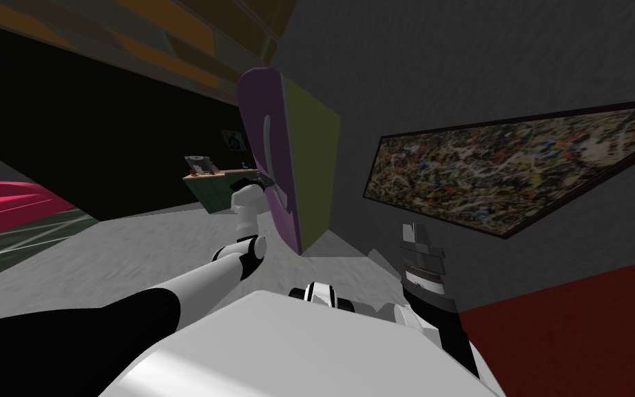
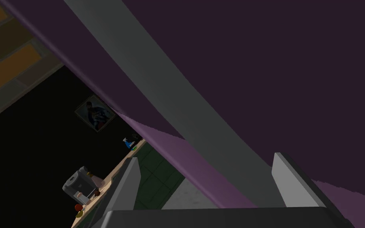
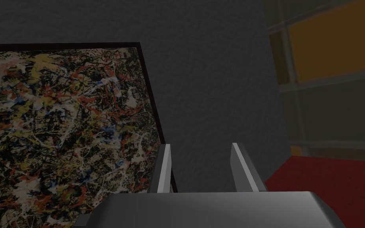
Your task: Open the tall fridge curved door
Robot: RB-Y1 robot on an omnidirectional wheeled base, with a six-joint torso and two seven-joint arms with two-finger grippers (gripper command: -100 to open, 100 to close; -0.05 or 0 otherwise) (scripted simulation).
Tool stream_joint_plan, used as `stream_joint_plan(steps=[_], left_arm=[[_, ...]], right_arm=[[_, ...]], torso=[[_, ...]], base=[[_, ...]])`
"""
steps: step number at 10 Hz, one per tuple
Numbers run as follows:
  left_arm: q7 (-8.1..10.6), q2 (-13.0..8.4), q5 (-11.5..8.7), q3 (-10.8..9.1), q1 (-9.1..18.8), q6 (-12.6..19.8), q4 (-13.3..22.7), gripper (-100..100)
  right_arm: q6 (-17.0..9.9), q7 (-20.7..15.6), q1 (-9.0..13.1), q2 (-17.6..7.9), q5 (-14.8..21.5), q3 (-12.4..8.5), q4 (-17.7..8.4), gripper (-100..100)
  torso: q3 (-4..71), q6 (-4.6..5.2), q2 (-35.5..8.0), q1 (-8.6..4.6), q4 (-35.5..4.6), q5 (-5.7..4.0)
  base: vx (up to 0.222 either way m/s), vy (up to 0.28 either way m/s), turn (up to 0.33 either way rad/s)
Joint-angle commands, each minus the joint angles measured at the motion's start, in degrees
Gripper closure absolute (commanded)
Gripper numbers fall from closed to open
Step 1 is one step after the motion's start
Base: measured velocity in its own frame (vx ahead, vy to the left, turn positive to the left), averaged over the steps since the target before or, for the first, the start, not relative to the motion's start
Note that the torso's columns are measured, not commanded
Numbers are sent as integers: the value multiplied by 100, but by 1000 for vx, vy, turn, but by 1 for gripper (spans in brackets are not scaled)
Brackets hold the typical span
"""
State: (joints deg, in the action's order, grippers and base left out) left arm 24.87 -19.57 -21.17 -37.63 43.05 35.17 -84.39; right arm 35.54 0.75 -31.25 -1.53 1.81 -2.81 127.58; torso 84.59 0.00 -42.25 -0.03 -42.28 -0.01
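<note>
Task item: the tall fridge door (image 1: 254, 103) is purple and curved. It stands ahead of me and slightly to my left, against the front edge of the olive fridge body (image 1: 313, 151).
Door handle: a long grey handle (image 1: 266, 141) runs along the door face. In the left wrist view the handle (image 2: 158, 91) crosses the purple door (image 2: 276, 79) on a diagonal.
Left arm: I have it stretched forward, with the left gripper (image 1: 262, 180) at the lower part of the door.
Left end effector: released. In the wrist view the left gripper (image 2: 206, 156) has its fingers (image 2: 128, 182) spread wide, one on each side of the handle. I cannot tell whether either finger touches it.
Right arm: it is held low at my right side and points up beside the grey wall, well apart from the fridge, with the right gripper (image 1: 414, 231) at its end.
Right end effector: the right gripper (image 3: 200, 145) grasps nothing. Its fingers (image 3: 164, 170) are parted by a narrow gap.
Background: a counter (image 2: 116, 168) with a tan top stands beyond the door's edge. A grey appliance (image 2: 78, 184) sits on it, against a black area.
</note>
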Motion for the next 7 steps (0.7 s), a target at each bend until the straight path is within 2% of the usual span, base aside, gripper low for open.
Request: stream_joint_plan(steps=[1, 3, 4, 5, 6, 7], left_arm=[[68, -103, -76, -173, 310, 247, 245, -100], [111, -171, -116, -279, 500, 399, 380, -100], [99, -137, -92, -242, 431, 345, 315, -100], [208, 97, 182, -183, 458, 422, 124, -100], [311, 300, 342, -118, 475, 481, -45, -100], [311, 333, 459, -118, 475, 481, -75, -100]], right_arm=[[0, 0, 0, 0, 0, 0, 0, 0], [0, 0, 0, 0, 0, 0, 0, 0], [0, 0, 0, 0, 0, 0, 0, 0], [0, 0, 1, -1, 0, -1, 0, 0], [0, 0, 0, -2, 0, -1, 0, 0], [0, 0, 0, -3, 0, -2, 0, 0]], torso=[[-2, 1, -4, 2, 0, 1], [-6, 0, -9, 12, -2, 4], [-5, -1, -7, 9, -2, 3], [-2, 0, -3, 16, 0, 5], [1, 0, 3, 29, 2, 8], [6, -2, 9, 44, 3, 13]], base=[[-1, -90, 45], [-9, -71, 39], [-3, -34, 11], [8, 36, 8], [37, 123, 5], [34, 125, -5]])
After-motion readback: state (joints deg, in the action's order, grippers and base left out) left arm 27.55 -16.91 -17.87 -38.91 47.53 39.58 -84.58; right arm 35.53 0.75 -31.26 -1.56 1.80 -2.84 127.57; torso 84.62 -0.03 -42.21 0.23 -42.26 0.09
